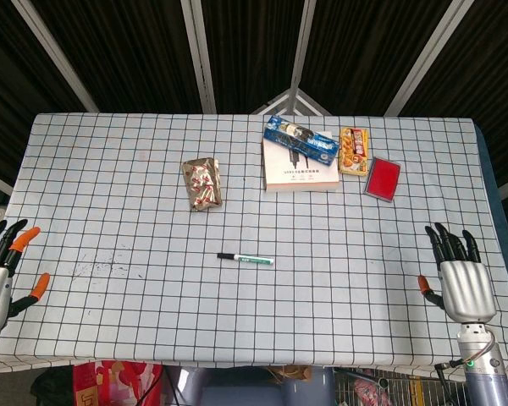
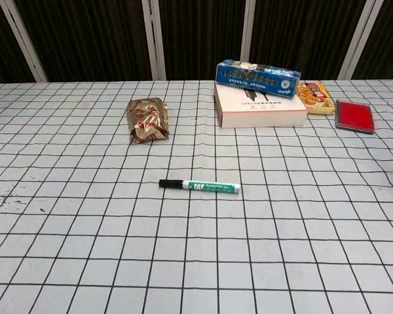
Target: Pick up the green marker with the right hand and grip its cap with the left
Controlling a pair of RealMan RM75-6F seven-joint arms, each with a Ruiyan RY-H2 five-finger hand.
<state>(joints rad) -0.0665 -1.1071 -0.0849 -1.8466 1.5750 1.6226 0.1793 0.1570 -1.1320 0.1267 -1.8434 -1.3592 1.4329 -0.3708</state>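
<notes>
The green marker (image 1: 246,258) (image 2: 200,186) lies flat near the middle of the checked table, its black cap (image 2: 170,184) pointing left. My right hand (image 1: 461,275) hovers at the table's right front edge, fingers spread, holding nothing, far to the right of the marker. At the left front edge my left hand (image 1: 2,269) is also open and empty, with orange fingertips. Neither hand shows in the chest view.
A gold snack pack (image 1: 202,183) lies behind and left of the marker. At the back right stand a white box (image 1: 300,173) with a blue packet (image 1: 301,140) on it, a yellow snack packet (image 1: 353,150) and a red pad (image 1: 383,178).
</notes>
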